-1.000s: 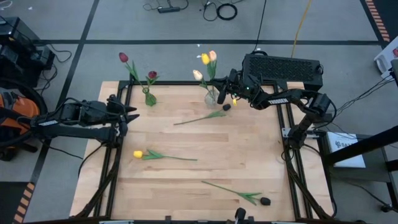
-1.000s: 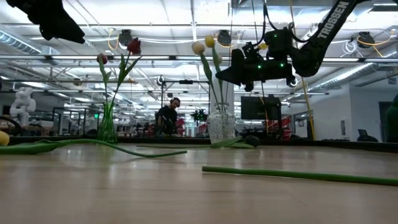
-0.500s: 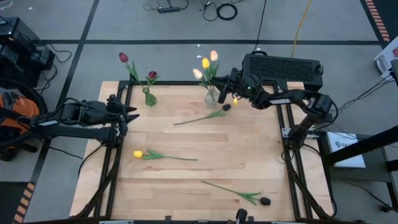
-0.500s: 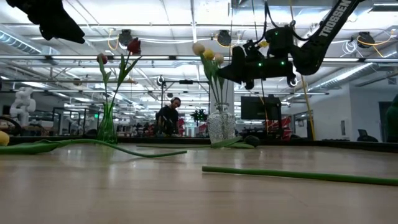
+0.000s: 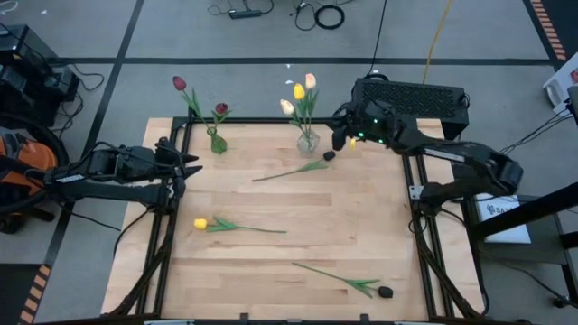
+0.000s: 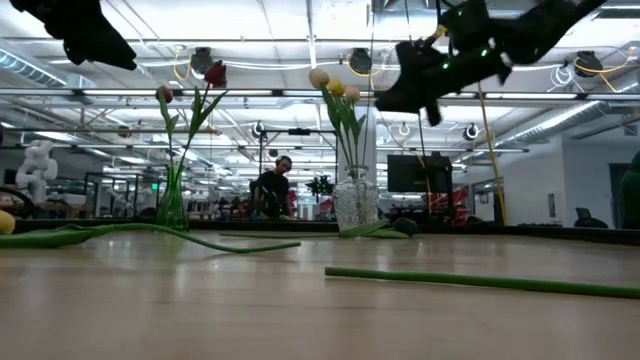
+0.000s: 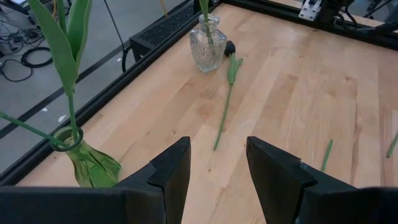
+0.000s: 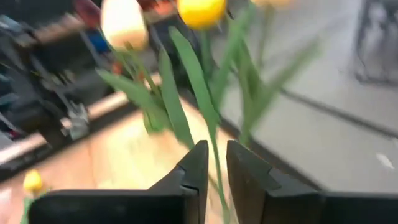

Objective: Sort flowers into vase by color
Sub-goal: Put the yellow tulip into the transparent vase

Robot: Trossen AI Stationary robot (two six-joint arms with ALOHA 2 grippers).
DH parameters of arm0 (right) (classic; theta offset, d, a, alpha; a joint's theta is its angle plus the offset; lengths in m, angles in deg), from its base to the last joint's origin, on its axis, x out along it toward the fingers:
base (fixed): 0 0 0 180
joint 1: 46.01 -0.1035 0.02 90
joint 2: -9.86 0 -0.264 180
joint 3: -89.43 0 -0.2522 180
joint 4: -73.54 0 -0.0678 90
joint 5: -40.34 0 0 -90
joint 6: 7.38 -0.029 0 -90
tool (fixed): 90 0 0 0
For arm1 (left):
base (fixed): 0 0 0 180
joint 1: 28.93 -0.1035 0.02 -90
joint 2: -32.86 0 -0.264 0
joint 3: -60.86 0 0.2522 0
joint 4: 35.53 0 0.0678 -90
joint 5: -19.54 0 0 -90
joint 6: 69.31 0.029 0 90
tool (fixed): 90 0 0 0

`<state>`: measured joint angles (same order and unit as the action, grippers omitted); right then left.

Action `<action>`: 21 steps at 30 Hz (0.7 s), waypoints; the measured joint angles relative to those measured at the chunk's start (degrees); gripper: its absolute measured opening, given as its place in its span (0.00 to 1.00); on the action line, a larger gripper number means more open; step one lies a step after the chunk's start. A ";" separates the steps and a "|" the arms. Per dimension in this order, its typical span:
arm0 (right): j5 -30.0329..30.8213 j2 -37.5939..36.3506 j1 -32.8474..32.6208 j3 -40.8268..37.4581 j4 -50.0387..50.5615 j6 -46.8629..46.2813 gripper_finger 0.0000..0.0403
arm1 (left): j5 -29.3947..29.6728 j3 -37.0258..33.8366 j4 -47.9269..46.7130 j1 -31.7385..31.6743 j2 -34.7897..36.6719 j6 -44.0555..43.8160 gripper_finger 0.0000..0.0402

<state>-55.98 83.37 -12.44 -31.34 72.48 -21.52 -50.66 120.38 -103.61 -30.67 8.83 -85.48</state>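
On tabletop, 3 flowers lie flat: yellow tulip w/ head left, stem pointing right. Others stand upright in clear vase. Right gripper beside it, fingers narrowly apart, empty. Left gripper fingers spread.

Pale blond wooden worktop, faint plank lines, black metal frame.

Upper left: green glass vase holding two dark red tulips.

Upper centre: clear cut-glass vase with yellow tulip and two cream-peach tulips.

Loose on the boards: yellow-headed tulip, left of centre, green stem; two black-headed tulips, green stems and leaves.

Both arms black. Floor grey with black tape lines.
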 joint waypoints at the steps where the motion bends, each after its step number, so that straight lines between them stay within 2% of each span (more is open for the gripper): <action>1: 1.51 -1.90 -0.59 1.09 5.86 -0.59 0.12 | -0.01 0.00 0.00 0.00 0.00 0.00 0.41; 5: 6.62 -7.19 -4.15 4.94 23.68 -3.93 0.05 | 0.01 0.00 0.02 -0.01 -0.01 0.00 0.41; 9: 11.51 -9.74 -8.43 8.04 35.08 -11.09 0.01 | 0.01 0.00 0.06 -0.01 0.00 0.00 0.41; 13: 15.03 -9.98 -12.51 9.12 43.21 -20.34 0.00 | 0.01 0.00 0.09 0.00 -0.02 0.00 0.41; 21: 15.11 -8.16 -20.97 9.14 54.77 -40.01 0.00 | 0.01 0.00 0.13 0.00 -0.02 0.00 0.41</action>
<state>-40.87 75.21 -33.41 -22.20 127.25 -61.53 -50.64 120.38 -103.48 -30.67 8.81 -85.48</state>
